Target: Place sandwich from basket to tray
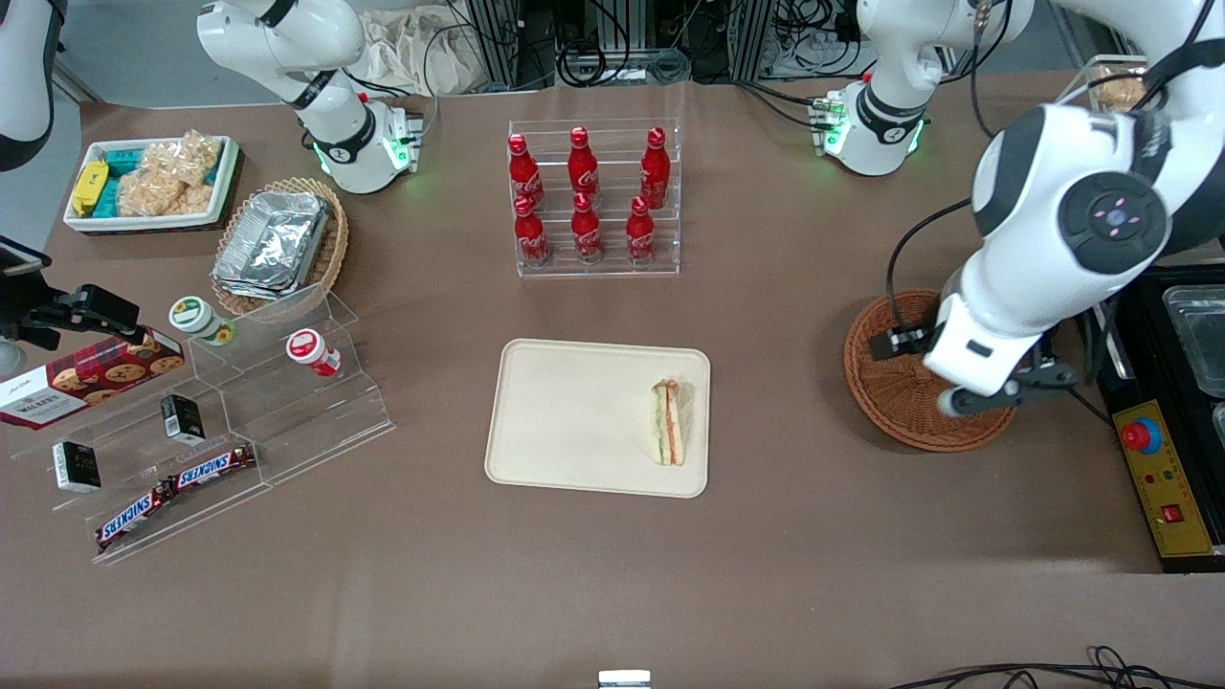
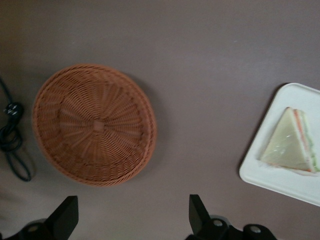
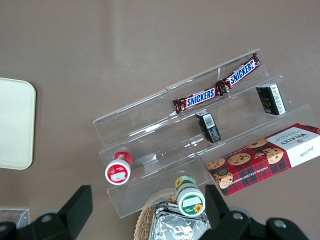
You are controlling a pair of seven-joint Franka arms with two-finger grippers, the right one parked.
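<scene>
The sandwich (image 1: 670, 423) (image 2: 292, 142), a pale bread wedge with orange and green layers, lies on the cream tray (image 1: 574, 411) (image 2: 280, 175), near the tray's edge toward the working arm. The round reddish-brown wicker basket (image 1: 890, 392) (image 2: 95, 125) sits beside the tray toward the working arm's end and holds nothing. My left gripper (image 1: 1000, 390) (image 2: 131, 202) hangs above the basket, over its part nearest the front camera. It is open, with nothing between its fingers. The arm covers part of the basket in the front view.
A clear rack of red cola bottles (image 1: 593, 196) stands farther from the front camera than the tray. A stepped acrylic stand (image 1: 239, 402) with snacks lies toward the parked arm's end. A control box with a red button (image 1: 1158, 478) borders the basket. A black cable (image 2: 12, 145) lies by the basket.
</scene>
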